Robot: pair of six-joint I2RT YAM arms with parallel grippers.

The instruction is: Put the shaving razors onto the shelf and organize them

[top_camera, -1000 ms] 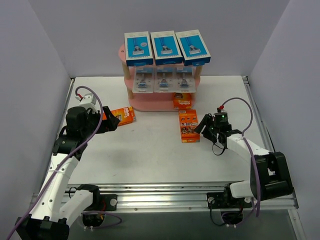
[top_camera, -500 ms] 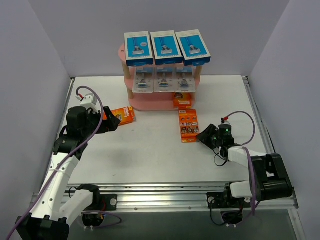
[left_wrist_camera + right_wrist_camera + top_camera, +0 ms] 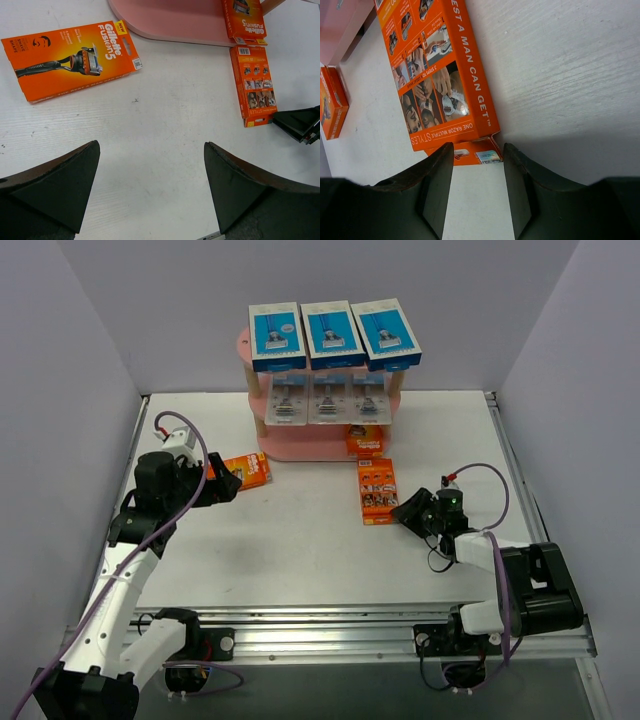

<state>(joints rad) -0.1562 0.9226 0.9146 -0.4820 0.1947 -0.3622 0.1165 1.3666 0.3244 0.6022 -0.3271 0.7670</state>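
The pink shelf (image 3: 300,447) holds three blue-and-white razor boxes (image 3: 331,335) on top, three clear blister packs (image 3: 325,400) on the middle tier and one orange pack (image 3: 365,441) on the bottom board. A second orange pack (image 3: 376,491) lies back-up on the table before the shelf. My right gripper (image 3: 405,510) sits low at its near end, open, its jaws partly narrowed on either side of the pack's end tab (image 3: 475,155). A third orange pack (image 3: 70,57) lies face-up at the left. My left gripper (image 3: 151,187) hovers wide open just near of it, holding nothing.
The shelf stands against the back wall at the table's far middle. Grey side walls close in the left and right. A metal rail (image 3: 330,625) runs along the near edge by the arm bases. A cable (image 3: 480,480) loops over the right wrist.
My right gripper has dropped to the table and moved in on the near end of the middle orange pack, its jaws narrowing. The left arm has barely moved.
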